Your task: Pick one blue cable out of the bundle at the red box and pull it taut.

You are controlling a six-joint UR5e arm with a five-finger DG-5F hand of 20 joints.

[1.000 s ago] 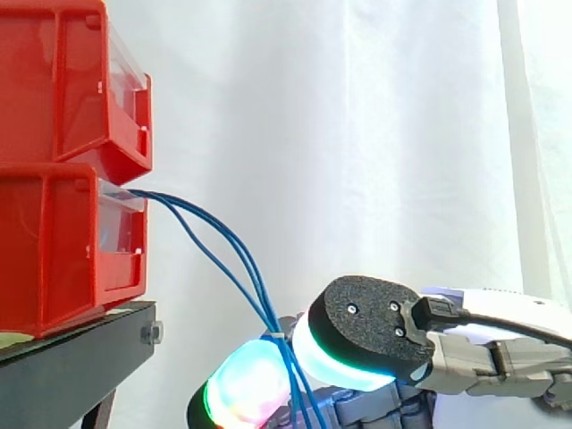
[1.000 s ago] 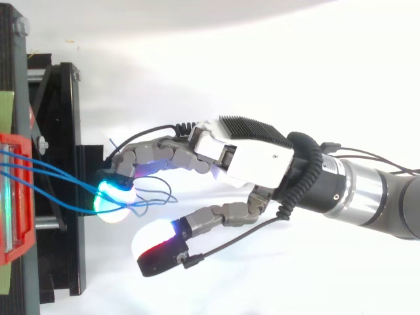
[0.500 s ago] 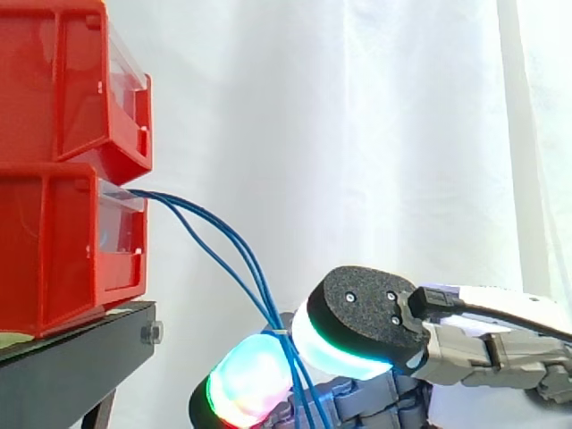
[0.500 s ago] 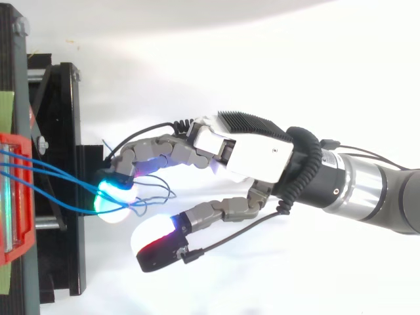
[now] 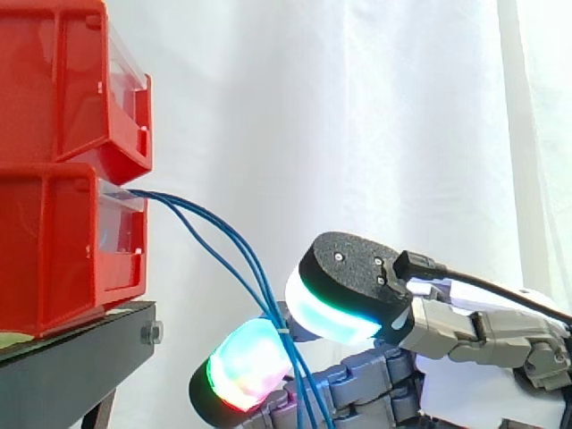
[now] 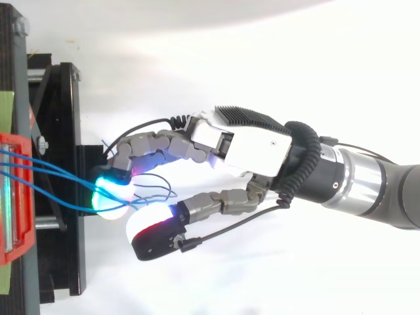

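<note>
Nothing legible around my hand at the bins

On the red bins (image 5: 63, 241), the black stand (image 5: 80, 357) and the white shell of my hand (image 6: 256, 154) I can read no word, number or sign; a green strip (image 6: 5, 111) on the stand carries no writing I can make out.

A black stand (image 5: 85, 362) sits at the left of the scene, with a bolt (image 5: 150, 333) in its right edge. The lower red bin (image 5: 54, 255) rests directly on it, and an upper red bin (image 5: 63, 80) is stacked on that. A pale green strip (image 6: 6, 105) shows on the stand's top beside the bin.
</note>
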